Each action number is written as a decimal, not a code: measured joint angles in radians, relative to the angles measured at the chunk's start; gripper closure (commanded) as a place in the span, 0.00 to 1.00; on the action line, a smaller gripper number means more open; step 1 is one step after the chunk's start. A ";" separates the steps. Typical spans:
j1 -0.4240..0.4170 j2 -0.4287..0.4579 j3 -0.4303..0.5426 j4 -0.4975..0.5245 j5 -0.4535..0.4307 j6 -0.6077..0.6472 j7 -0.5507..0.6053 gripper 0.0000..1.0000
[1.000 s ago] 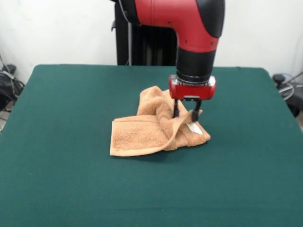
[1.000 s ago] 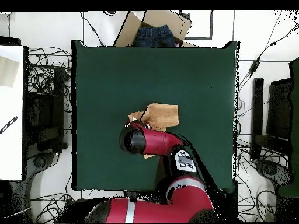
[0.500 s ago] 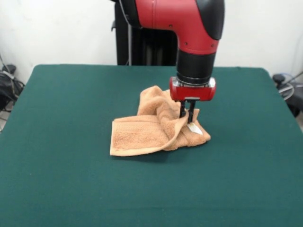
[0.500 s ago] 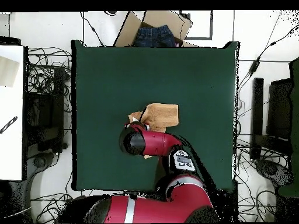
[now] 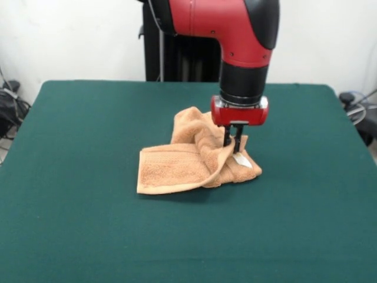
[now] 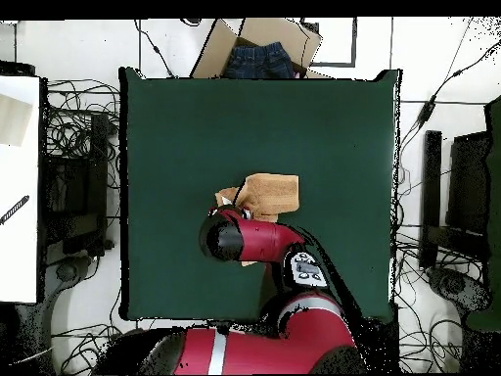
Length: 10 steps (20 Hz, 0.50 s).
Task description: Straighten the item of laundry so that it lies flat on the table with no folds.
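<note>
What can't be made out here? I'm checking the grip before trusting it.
- Overhead view: the pincer and much of the towel are hidden under the red arm.
- Front view: the pincer fingertips sink into towel folds; how much cloth they pinch is unclear.
- White tag: print too small.
- Towel's folded-under layers: hidden in both.

A looped, rough terry towel, tan-orange and matt, lies bunched on the table, whose dark green top looks felt-like and dull. A smooth white tag shows on the cloth. The arm above has glossy red and black shells, seemingly hard plastic, catching the room's light.
</note>
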 measured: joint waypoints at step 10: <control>-0.014 -0.015 0.015 0.013 0.000 0.000 0.000 1.00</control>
